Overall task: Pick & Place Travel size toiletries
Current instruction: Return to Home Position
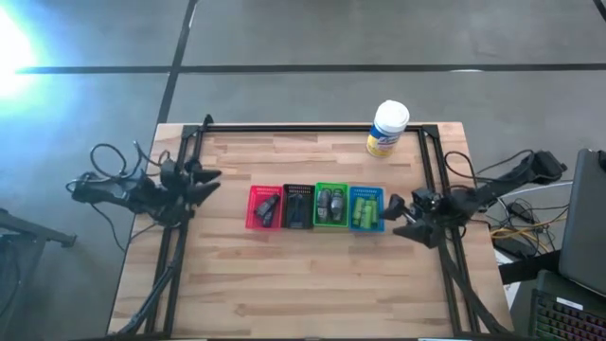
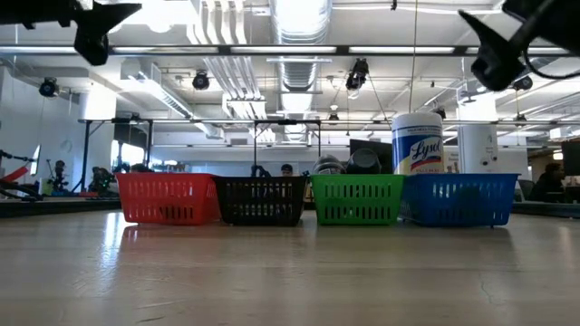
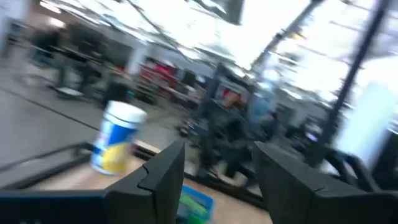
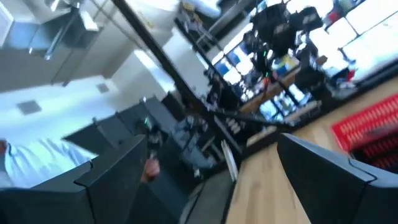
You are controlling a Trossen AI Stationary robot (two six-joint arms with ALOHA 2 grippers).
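Risk: right jaws, wide and empty, hang near blue bin of green tubes and could clip it retreating; left jaws, likewise parted, well apart.

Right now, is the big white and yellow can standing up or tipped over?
Standing up. In the low view the white-and-yellow plastic canister rises straight, its white lid on top.
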